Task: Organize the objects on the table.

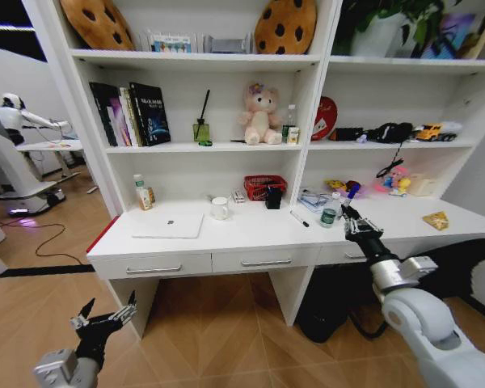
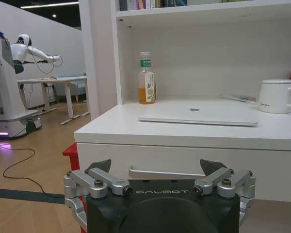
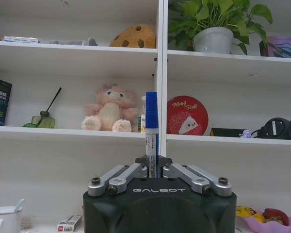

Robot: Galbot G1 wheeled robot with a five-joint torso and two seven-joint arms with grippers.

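The right gripper [image 1: 354, 220] was up over the right part of the surface [image 1: 250, 234], and its fingers [image 3: 177, 171] were clenched on a blue-capped pen [image 3: 151, 127]. The pen stood straight up out of the fingers, cap on top, so its long side ran up and down, toward 12 o'clock. In the head view the pen showed plainly above the dark fingers.

The left gripper [image 1: 105, 317] was low, down at about 7 o'clock from the surface, over the floor. Its fingers [image 2: 103, 180] were spread apart and held nothing. It faced a drawer handle [image 2: 165, 173].

So the right arm was much nearer the loose things. A small bottle [image 1: 328, 217] stood just beside the right gripper, at about 9 o'clock from it. A black-capped pen [image 1: 299, 218] lay flat a bit further that way. A tan packet [image 1: 436, 220] lay at about 3 o'clock. The laptop [image 1: 169, 225] lay shut on the left part, nearer the left arm.

A mug [image 1: 219, 208], a red basket [image 1: 264, 187] and a bottle [image 1: 143, 193] stood at the back of the surface. Shelves rose above it with a teddy bear [image 1: 260, 115] and books. The floor was brown wood, and another white robot [image 1: 8, 145] stood off at 9 o'clock
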